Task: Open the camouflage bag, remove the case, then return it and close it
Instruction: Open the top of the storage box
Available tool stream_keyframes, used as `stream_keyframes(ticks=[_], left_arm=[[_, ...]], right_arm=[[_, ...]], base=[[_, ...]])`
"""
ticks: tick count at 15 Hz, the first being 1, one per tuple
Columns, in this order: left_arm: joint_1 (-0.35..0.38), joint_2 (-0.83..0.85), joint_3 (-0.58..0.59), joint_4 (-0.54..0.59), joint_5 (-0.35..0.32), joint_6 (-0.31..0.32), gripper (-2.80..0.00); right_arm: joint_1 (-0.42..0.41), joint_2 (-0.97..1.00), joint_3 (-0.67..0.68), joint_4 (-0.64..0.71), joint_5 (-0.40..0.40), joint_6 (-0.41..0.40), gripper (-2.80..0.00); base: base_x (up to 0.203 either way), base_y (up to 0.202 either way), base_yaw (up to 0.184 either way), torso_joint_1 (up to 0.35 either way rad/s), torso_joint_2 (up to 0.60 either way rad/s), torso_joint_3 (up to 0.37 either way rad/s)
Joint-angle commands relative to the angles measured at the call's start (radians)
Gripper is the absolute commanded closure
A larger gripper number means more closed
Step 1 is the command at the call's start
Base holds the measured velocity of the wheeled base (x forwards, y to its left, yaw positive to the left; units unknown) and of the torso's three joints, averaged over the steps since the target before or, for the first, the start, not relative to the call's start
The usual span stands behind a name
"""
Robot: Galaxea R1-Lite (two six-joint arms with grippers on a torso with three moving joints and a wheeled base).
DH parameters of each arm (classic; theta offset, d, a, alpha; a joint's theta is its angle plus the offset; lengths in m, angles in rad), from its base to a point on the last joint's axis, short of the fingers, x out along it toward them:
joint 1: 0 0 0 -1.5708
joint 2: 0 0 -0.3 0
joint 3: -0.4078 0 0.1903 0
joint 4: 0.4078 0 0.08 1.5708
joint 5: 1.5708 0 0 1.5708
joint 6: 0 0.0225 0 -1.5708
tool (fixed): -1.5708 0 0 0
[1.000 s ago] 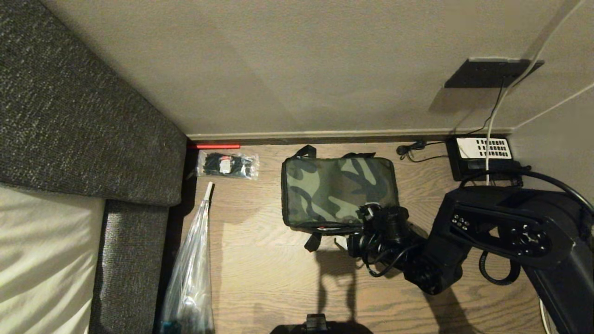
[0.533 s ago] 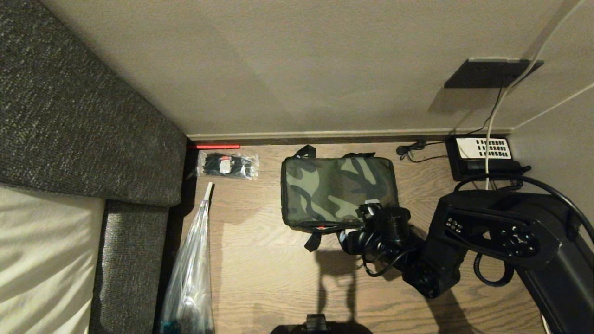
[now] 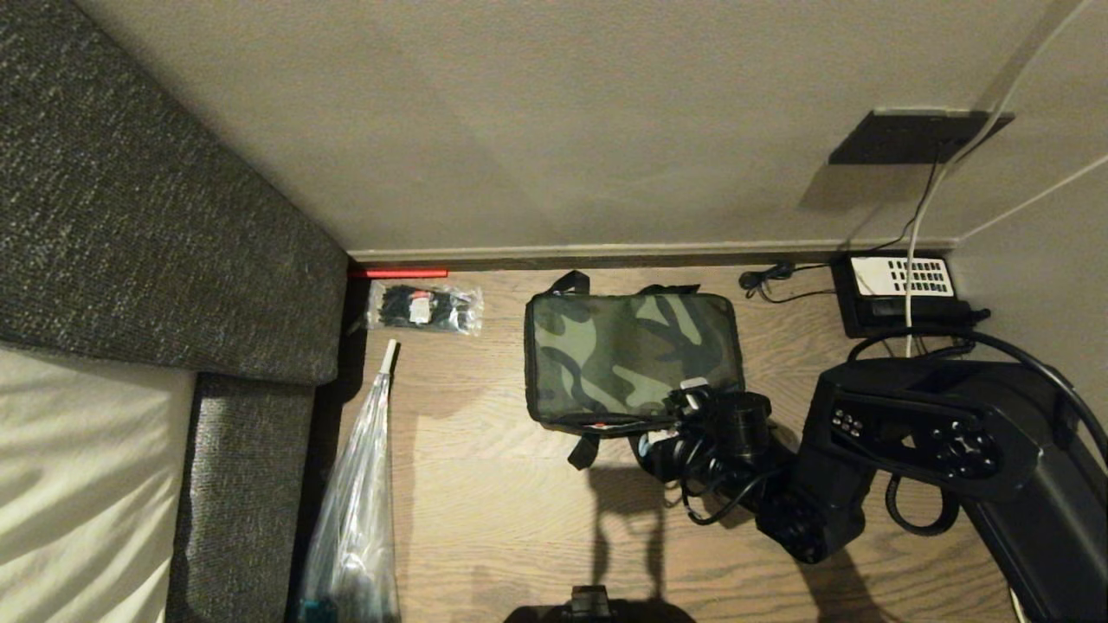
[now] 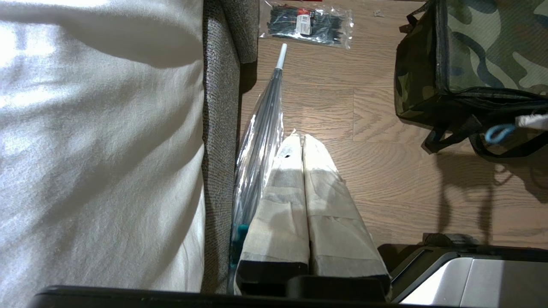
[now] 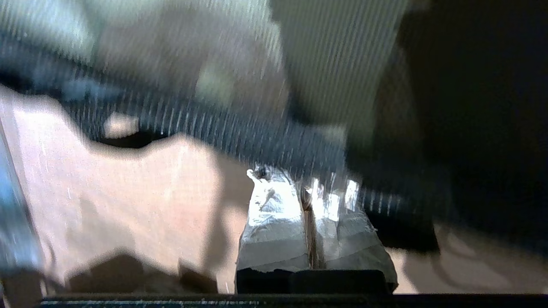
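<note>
Camouflage bag (image 3: 632, 359) zipped shut on wood floor (image 3: 485, 519) near the wall.
Soft boxy fabric, likely light and floppy; best taken by zipper pull or strap. Right gripper (image 3: 684, 400) at near corner, fingers pinched together, contents unclear. Left gripper (image 4: 305, 147) parked, fingers closed, empty.

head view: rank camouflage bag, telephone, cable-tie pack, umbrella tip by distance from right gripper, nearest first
From the right gripper:
1. camouflage bag: gripper sits at its near right corner.
2. telephone: against the wall on the right.
3 and 4. umbrella tip and cable-tie pack, both left of the bag: too close to call.
</note>
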Motion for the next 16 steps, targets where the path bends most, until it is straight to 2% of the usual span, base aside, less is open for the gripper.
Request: stream_keyframes(ticks=[1,4,16], left_arm=[[0.000,-0.002,0.003,0.000,0.001,0.000,0.00],[0.000,-0.002,0.002,0.000,0.001,0.000,0.00],[0.000,-0.002,0.002,0.000,0.001,0.000,0.00]], right_arm=[[0.001,-0.048,0.030,0.018,0.003,-0.003,0.00],[-0.001,-0.111,0.071,0.078,0.028,-0.003,0.00],[-0.038,-0.212,0.162,0.113,0.022,-0.047,0.00]], base=[[0.000,0.000,0.000,0.000,0.00,0.000],[0.000,0.000,0.000,0.000,0.00,0.000],[0.000,0.000,0.000,0.000,0.00,0.000]])
